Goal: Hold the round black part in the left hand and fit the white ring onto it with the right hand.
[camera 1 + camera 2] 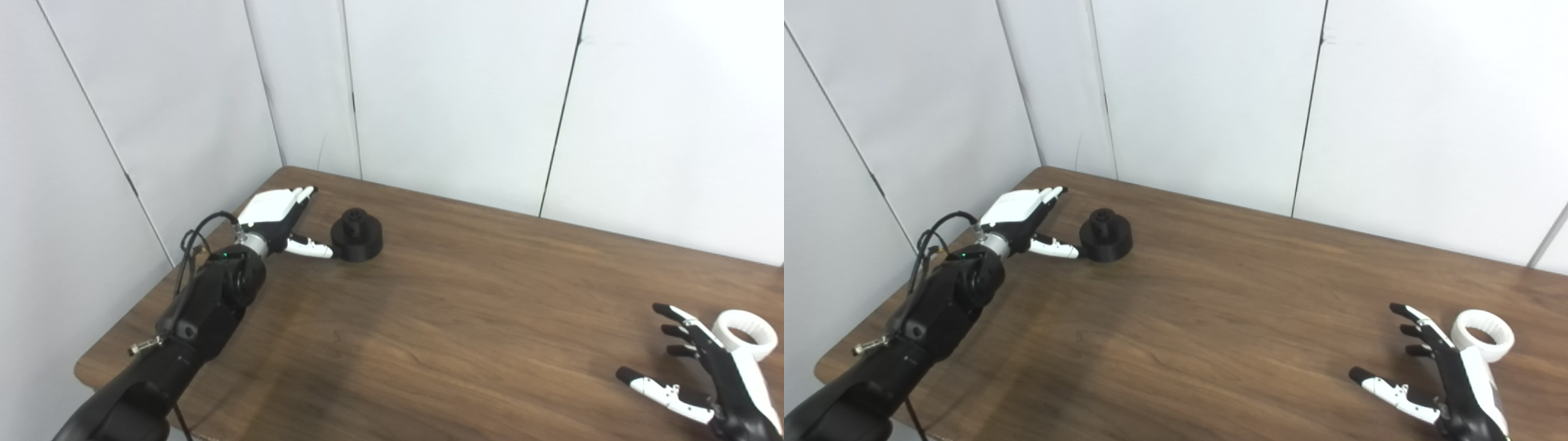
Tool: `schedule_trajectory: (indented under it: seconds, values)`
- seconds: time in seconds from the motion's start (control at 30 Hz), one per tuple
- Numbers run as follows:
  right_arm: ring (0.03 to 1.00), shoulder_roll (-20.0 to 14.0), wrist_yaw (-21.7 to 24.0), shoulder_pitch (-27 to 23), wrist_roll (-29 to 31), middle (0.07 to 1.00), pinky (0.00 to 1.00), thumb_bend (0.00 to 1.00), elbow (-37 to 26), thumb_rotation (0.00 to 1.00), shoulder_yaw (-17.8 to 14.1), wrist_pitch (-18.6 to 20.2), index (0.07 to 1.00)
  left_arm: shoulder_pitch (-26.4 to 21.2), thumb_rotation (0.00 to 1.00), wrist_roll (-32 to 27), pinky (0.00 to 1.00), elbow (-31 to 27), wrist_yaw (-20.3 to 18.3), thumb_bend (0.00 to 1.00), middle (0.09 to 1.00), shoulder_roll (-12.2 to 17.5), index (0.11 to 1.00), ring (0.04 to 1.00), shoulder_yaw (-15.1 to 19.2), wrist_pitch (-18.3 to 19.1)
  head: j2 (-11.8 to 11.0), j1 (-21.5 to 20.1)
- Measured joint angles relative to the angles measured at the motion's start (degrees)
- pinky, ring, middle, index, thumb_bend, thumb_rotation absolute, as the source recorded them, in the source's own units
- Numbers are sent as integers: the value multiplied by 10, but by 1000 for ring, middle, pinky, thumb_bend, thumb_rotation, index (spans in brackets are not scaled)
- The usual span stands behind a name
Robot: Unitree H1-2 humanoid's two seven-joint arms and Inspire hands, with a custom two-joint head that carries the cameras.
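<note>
The round black part (357, 234) rests flat on the wooden table (465, 318) near its far left corner, with a small knob on top. Just left of the part, my left hand (280, 222) is open, fingers stretched toward the wall, and its thumb tip touches or nearly touches the part's side. The white ring (745, 334) lies on the table at the near right. My right hand (704, 367) is open beside the ring on its left, fingers spread, holding nothing. The ring is partly hidden behind that hand.
White wall panels (429, 92) close off the table at the back and left. The table's near left corner (82, 370) is rounded. A black cable (196, 236) loops up from the left wrist.
</note>
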Motion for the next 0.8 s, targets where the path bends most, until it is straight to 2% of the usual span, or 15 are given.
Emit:
schedule_trajectory:
  seconds: [0.1, 0.6, 0.8]
  values:
    - [836, -1, 4, 1, 5, 891, 735, 796, -1, 348, 0, 0, 841, -6, 597, -6, 1000, 18, -1, 1000, 1000, 0, 931, 1000, -5, -1, 1, -1]
    - [841, -6, 18, 6, 8, 897, 724, 804, -20, 390, -2, 19, 844, -22, 619, -26, 1000, 64, 4, 1000, 1000, -7, 945, 1000, -35, -10, 7, -9]
    - [845, -7, 20, 11, 9, 908, 719, 797, -30, 394, -5, 27, 851, -27, 605, -51, 1000, 74, 18, 1000, 1000, -29, 949, 1000, -30, -10, 9, -11]
